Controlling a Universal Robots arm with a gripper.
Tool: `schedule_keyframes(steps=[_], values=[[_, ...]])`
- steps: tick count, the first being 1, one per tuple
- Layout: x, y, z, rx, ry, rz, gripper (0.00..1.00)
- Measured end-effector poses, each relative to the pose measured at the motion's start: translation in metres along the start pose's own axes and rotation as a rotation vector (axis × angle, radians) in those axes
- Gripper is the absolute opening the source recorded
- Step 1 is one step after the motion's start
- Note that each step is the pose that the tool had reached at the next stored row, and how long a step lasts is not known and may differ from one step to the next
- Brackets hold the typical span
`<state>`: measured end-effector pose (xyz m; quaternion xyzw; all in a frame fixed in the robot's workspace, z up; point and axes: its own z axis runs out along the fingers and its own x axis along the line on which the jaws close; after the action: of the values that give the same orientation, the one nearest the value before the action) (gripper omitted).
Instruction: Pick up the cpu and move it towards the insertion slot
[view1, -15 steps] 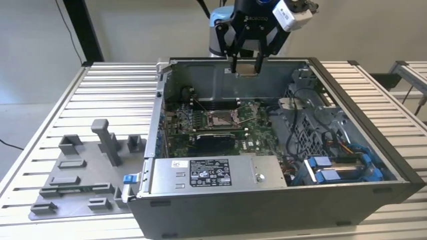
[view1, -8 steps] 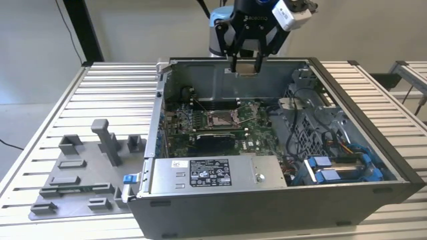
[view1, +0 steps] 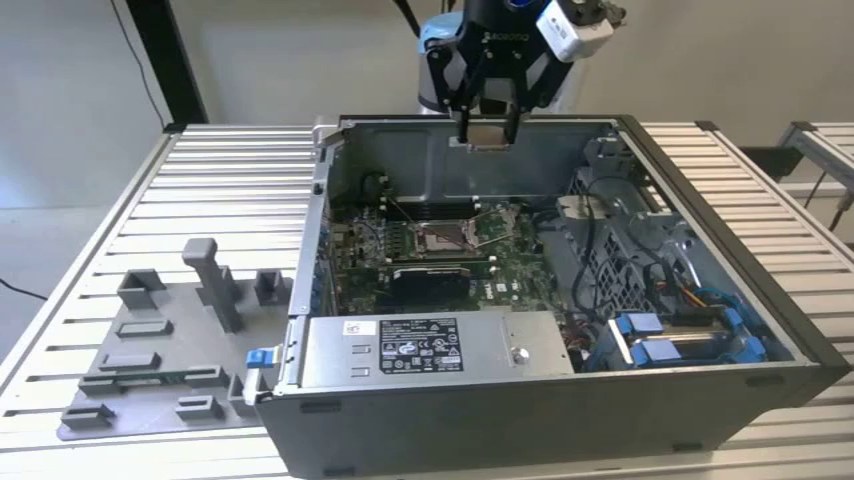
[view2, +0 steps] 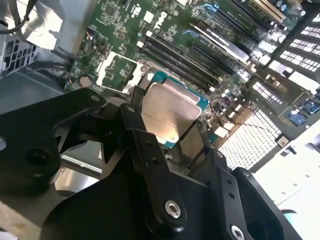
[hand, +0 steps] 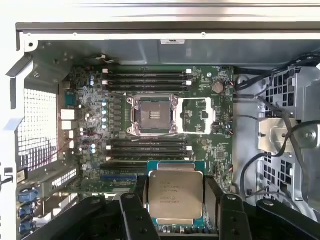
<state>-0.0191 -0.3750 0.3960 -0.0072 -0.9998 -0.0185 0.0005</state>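
My gripper (view1: 490, 128) hangs above the back wall of the open computer case, shut on the cpu (view1: 490, 137). In both wrist views the cpu (hand: 175, 194) (view2: 169, 109) is a silvery square chip with a teal rim, clamped flat between the two black fingers (hand: 139, 200). The insertion slot (view1: 442, 237) (hand: 152, 115), a square socket with a shiny metal frame and a dull brownish centre, lies on the green motherboard lower down in the case. Its hinged metal cover (hand: 198, 115) lies flipped open beside it. The cpu is held high above the board, off to one side of the slot.
The case walls (view1: 310, 250) surround the motherboard. A power supply (view1: 424, 345) sits at the front, and a drive cage (view1: 681, 335) with blue clips and cables is on the exterior view's right. A grey plastic fixture (view1: 174, 350) with blocks lies on the slatted table on the exterior view's left.
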Motion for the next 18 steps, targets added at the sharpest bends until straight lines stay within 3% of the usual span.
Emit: schedule_keyframes(steps=[4,12,18], values=[[0.0065,0.0098,0.0057,-0.0001,0.0,0.0,0.0],[0.0126,0.0429,0.0131,0.0,0.0,0.0,0.0],[0.0203,0.047,0.0149,-0.0001,0.0001,0.0,0.0]])
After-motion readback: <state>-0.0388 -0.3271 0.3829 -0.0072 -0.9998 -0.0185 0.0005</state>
